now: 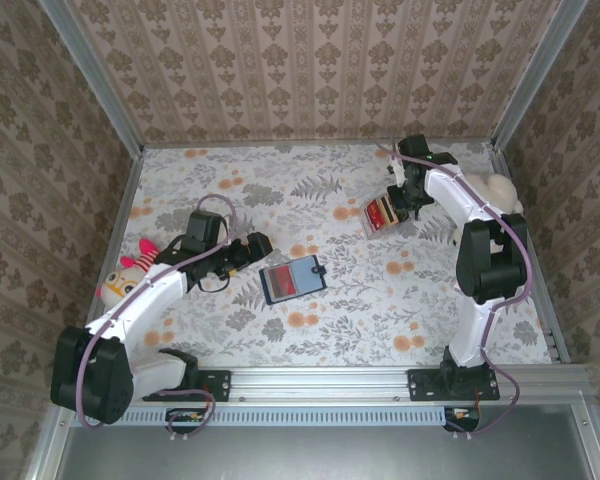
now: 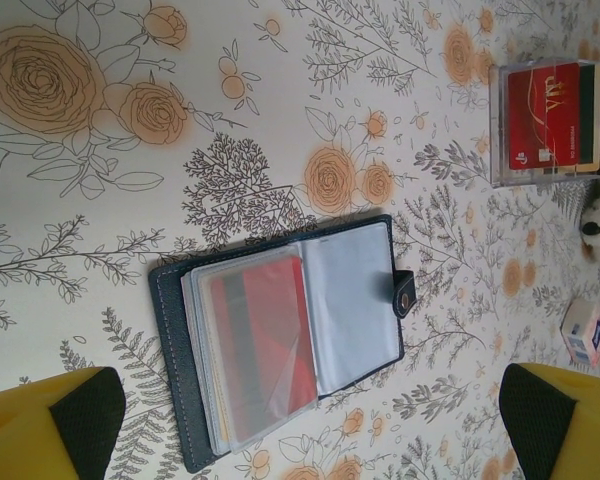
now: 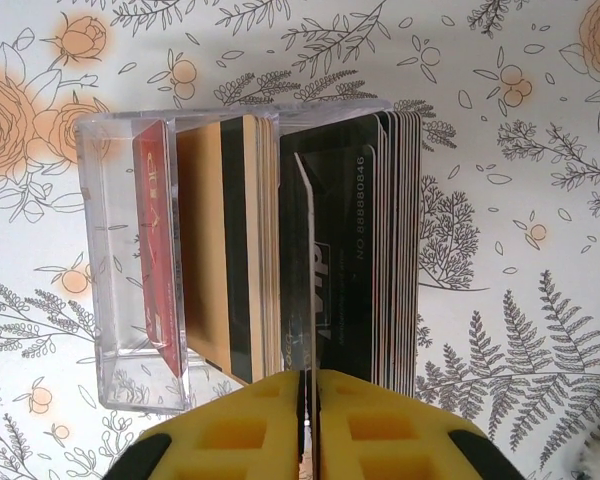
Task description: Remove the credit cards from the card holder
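The card holder (image 1: 293, 278) lies open on the table's middle, its dark navy cover (image 2: 170, 330) underneath and the closing tab (image 2: 404, 290) at its right edge. Clear sleeves are fanned out, and a red credit card (image 2: 265, 340) sits inside one. My left gripper (image 1: 258, 245) hovers just left of the holder, open, its yellow fingertips (image 2: 80, 415) wide apart with nothing between them. At the back right my right gripper (image 3: 310, 385) is shut on a thin black credit card (image 3: 306, 280), seen edge-on, among the cards in a clear plastic box (image 3: 130, 250).
The clear box (image 1: 382, 214) holds a red VIP card (image 2: 542, 115), a tan one and several dark ones. A plush doll (image 1: 130, 272) lies at the left edge by my left arm. A cream plush (image 1: 500, 190) and a small box (image 2: 585, 335) sit at the right.
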{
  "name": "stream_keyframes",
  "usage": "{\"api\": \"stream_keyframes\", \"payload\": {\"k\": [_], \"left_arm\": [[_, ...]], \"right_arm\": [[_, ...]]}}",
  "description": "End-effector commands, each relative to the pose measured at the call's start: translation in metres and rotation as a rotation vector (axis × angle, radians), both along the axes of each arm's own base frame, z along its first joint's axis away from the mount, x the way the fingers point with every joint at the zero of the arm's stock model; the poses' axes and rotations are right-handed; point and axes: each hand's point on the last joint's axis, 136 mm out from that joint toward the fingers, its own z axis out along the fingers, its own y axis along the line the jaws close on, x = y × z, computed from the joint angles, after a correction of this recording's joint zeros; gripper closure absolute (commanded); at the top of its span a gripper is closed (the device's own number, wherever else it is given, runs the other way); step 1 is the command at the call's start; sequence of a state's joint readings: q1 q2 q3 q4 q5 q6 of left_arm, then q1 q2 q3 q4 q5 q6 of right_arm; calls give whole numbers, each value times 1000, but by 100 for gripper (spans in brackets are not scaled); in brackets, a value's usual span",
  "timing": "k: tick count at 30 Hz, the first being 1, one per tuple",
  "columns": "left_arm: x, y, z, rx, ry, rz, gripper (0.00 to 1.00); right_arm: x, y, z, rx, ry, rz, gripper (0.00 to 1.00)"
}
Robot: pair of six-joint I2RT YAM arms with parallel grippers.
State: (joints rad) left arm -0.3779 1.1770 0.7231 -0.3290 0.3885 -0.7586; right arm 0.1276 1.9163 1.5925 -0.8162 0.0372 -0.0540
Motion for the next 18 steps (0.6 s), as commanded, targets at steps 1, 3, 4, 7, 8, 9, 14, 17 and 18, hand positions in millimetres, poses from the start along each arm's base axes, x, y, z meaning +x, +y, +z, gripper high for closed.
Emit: {"api": "stream_keyframes", "payload": {"k": [1, 3, 4, 7, 8, 9, 14, 17, 18], "left_arm": [[0, -1, 1, -9, -10, -16, 0], [0, -2, 2, -9, -13, -17, 0], [0, -1, 2, -9, -12, -16, 0], [0, -1, 1, -10, -9, -14, 0], [0, -1, 1, -9, -10, -16, 0], [-1, -1, 0, -9, -7, -15, 0], [-2, 0, -1, -4, -2, -5, 0], [-3, 3, -6, 10, 12, 11, 0], [-4, 3, -8, 16, 15, 15, 0]], "right_arm": [[-2, -2, -1, -11, 34, 6, 84], [-2, -3, -1, -15, 36, 0, 84], [-1, -3, 0, -15, 34, -2, 84], [-1, -3, 3, -12, 25, -10, 84], [0, -3, 6, -9, 16, -14, 85], [0, -3, 8, -7, 7, -18, 85], [-2, 5, 33, 63, -53, -60, 81], [-11, 24, 52, 185, -101, -89, 71], [-15, 33, 59, 241, -121, -97, 66]]}}
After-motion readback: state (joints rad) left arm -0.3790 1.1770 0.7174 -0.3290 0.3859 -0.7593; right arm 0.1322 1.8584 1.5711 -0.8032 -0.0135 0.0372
